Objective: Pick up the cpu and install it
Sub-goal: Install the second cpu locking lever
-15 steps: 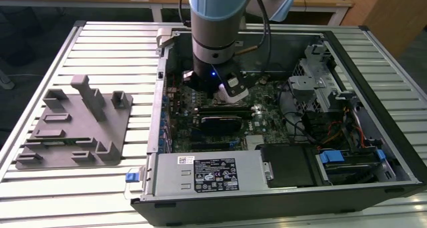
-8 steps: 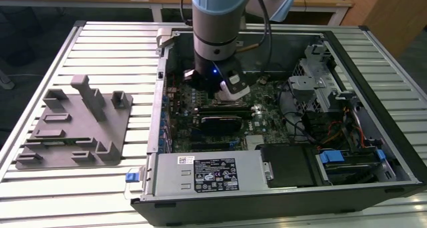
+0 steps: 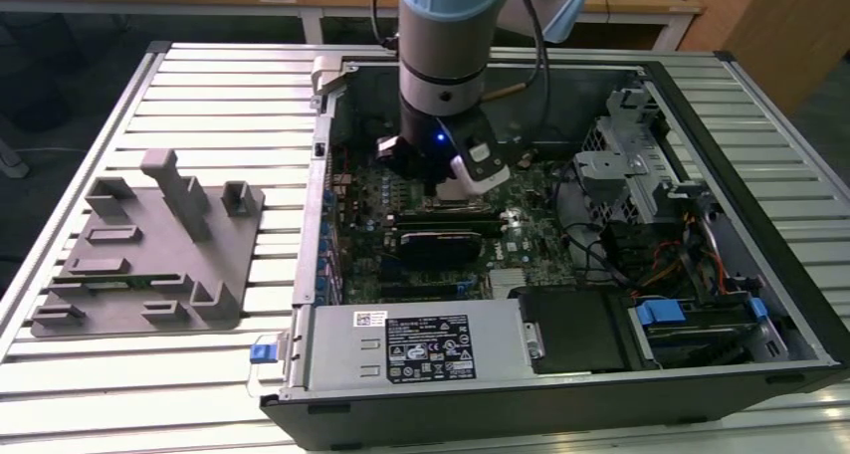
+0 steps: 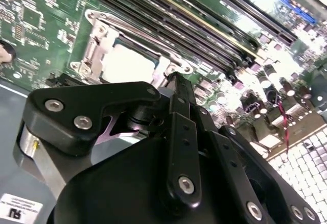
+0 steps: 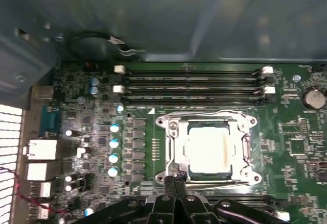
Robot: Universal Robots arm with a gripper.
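Exterior view first: the arm reaches down into the open computer case [image 3: 743, 305], its gripper [image 3: 445, 187] low over the motherboard [image 3: 525, 237], with the case walls, drive bays and loose cables close by toward the exterior view's right. The grey fixture tray [image 3: 146, 250] sits outside, well apart, on the slatted table [image 3: 80, 125].

Second wrist view now: the gripper [image 4: 176, 81] looks pinched together with nothing between its tips, and just beyond them the cpu [image 4: 127, 63] lies flat inside the metal socket frame [image 4: 97, 40]. Memory slots [image 4: 204, 20] run alongside.

First wrist view: the cpu [image 5: 208, 148] sits seated in the socket frame [image 5: 171, 147], shiny top catching glare, fingertips [image 5: 176, 183] clenched right at the frame's edge. By my judgement this chip is light, stiff, slick on top and fragile underneath; its thin side edges are the only sensible hold. The frame hugs it all round, so room to move looks tight, mostly straight up.
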